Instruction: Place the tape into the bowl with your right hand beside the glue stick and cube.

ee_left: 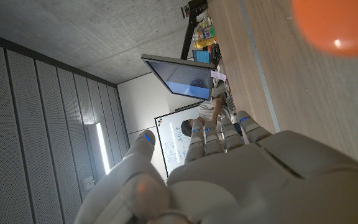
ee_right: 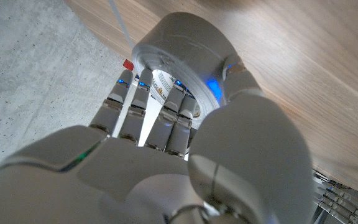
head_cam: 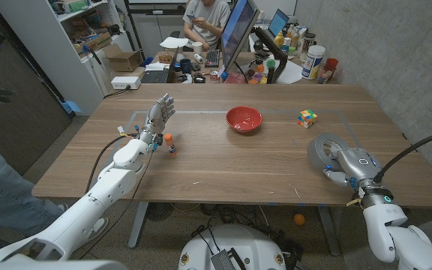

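Grey tape (head_cam: 325, 149) is grasped by the right hand (head_cam: 349, 166) at the tabletop's (head_cam: 223, 165) right edge, fingers (ee_right: 166, 121) reaching through its core. Apart sit the red bowl (head_cam: 244, 118) and cube (head_cam: 307, 118). Beside the glue stick (head_cam: 169, 144), the left hand (head_cam: 156, 120) is held upright, fingers spread, released.

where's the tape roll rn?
Head view: the grey tape roll sits at the table's right side, gripped by the right hand, below the multicoloured cube.

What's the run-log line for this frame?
right robot hand: grips tape | left robot hand: open | bowl: empty
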Motion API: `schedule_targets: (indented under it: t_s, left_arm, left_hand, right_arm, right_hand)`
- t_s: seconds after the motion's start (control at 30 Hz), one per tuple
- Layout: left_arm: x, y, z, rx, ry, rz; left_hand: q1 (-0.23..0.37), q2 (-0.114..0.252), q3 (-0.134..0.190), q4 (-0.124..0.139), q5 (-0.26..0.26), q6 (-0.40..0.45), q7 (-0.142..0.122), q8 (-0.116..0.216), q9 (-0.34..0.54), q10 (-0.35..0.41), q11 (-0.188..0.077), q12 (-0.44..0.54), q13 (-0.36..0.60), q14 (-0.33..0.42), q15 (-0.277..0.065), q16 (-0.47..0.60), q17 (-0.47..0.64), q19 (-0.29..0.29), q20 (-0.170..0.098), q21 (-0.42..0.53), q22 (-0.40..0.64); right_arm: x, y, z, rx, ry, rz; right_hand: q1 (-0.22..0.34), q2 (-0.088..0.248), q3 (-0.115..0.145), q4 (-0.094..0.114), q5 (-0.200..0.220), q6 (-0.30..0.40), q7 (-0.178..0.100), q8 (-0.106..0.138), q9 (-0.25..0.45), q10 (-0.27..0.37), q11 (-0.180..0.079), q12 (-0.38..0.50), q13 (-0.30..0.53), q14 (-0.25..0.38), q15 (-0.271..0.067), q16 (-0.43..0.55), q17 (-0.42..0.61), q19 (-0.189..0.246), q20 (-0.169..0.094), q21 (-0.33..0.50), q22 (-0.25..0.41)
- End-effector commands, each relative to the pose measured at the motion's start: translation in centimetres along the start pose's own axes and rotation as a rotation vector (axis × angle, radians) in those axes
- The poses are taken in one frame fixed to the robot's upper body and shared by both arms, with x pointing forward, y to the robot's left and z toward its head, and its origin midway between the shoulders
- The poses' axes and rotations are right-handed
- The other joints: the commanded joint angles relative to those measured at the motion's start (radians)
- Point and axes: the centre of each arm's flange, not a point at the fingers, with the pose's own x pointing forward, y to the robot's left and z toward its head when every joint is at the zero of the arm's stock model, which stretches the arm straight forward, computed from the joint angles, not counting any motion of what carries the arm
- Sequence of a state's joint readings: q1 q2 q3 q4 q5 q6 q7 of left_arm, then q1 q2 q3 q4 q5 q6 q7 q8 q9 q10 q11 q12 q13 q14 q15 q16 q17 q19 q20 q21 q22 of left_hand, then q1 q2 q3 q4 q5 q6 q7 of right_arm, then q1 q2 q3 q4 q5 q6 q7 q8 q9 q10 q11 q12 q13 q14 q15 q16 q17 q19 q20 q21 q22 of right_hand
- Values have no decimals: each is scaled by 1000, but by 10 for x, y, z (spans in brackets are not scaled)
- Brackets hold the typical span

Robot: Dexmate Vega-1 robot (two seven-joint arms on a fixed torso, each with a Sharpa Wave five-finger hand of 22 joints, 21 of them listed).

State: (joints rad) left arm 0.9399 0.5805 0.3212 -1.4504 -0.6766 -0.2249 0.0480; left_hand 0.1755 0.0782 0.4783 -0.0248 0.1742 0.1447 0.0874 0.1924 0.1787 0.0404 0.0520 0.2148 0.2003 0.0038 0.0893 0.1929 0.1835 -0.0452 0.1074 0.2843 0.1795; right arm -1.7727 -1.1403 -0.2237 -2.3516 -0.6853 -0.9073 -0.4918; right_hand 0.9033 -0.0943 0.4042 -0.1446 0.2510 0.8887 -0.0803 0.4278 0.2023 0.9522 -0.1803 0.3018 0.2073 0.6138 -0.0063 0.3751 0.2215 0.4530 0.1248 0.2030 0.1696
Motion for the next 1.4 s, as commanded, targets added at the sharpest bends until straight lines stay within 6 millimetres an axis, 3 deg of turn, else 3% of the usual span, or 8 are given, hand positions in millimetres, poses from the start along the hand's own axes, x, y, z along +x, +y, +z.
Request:
schedule_targets:
  t_s: [0.03,1.13,1.4]
  left_arm:
    - [-5,9,1,3,-1,10]
    - [-22,30,6,9,-9,30]
    - [-26,36,5,5,-9,43]
  left_hand:
    - [-8,-2,1,-7,6,8,3,0,5,1,3,2,1,-3,2,0,5,6,-1,-6,1]
    - [-9,0,2,-11,6,8,2,-1,5,-1,2,1,1,-2,2,0,4,7,1,-17,1]
    - [-9,0,3,-12,6,9,2,-1,5,0,3,1,1,-3,2,0,4,7,1,-19,1]
  right_arm:
    - [4,-18,7,-17,-32,-51]
    - [18,-37,39,-8,-114,-120]
    - [25,-39,47,-2,-140,-124]
  right_hand:
    - [127,135,-4,1,-3,173,-104,1,4,38,-37,-4,2,53,-91,7,3,8,-8,2,4]
    - [135,145,-30,6,-7,174,-105,-3,4,45,-36,-20,5,59,-101,-3,-5,12,-14,-1,4]
    - [138,146,-34,6,-7,175,-104,-4,4,47,-36,-24,6,66,-98,-6,-9,22,-5,1,4]
